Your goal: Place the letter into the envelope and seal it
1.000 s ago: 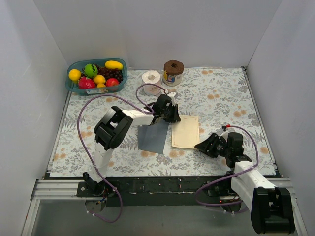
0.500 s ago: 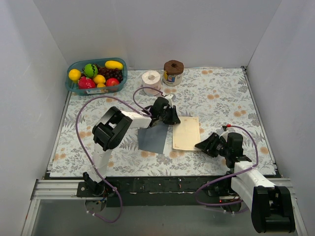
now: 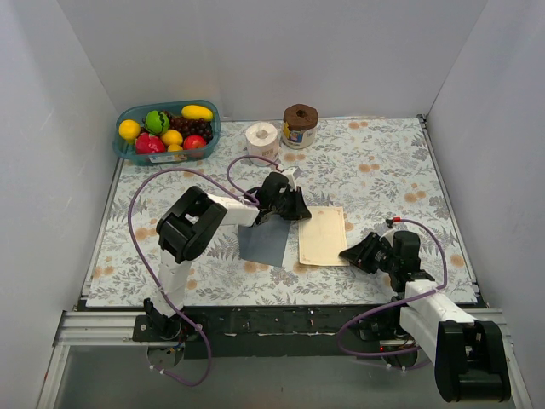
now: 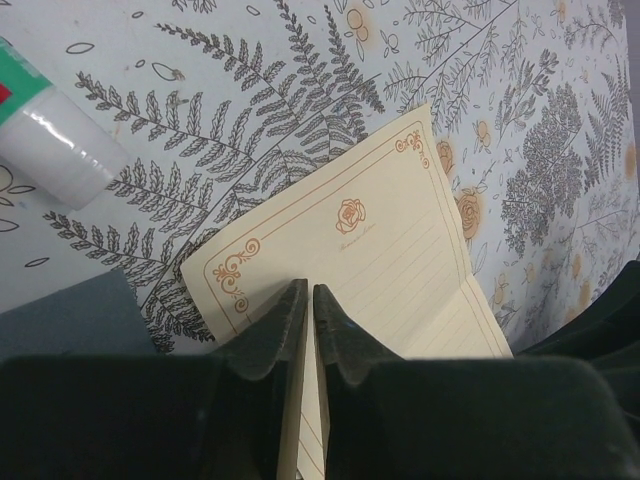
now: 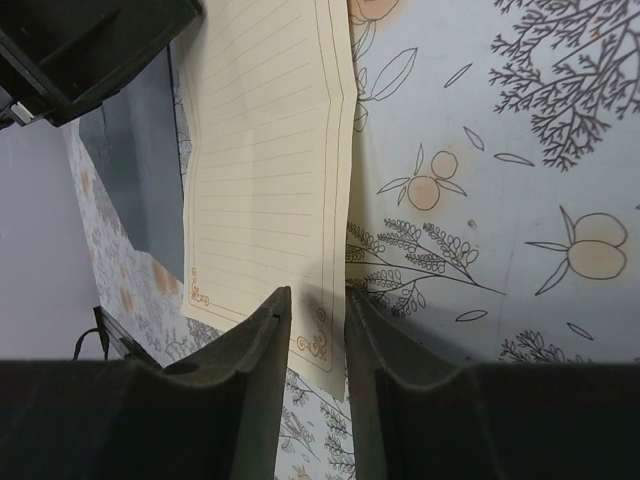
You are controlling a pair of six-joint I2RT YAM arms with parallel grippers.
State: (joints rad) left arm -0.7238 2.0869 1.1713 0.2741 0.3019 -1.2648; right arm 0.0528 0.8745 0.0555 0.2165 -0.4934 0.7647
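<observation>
Now | white-walled floral table point(image 3: 383, 162) | left end effector point(image 4: 308, 298) grips letter point(image 4: 390, 250) | right end effector point(image 5: 318, 305) parted

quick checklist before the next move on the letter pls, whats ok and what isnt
1. Left gripper holds the letter: ok, jaws pinched on the sheet near its far-left corner.
2. Right gripper grips the letter: not ok, jaws straddle a near corner with a gap.
3. Envelope at hand: ok, flat beside the letter's left side.
4. Envelope flap open: cannot tell.
5. Fruit tub, roll, jar out of the way: ok, at the far edge.
</observation>
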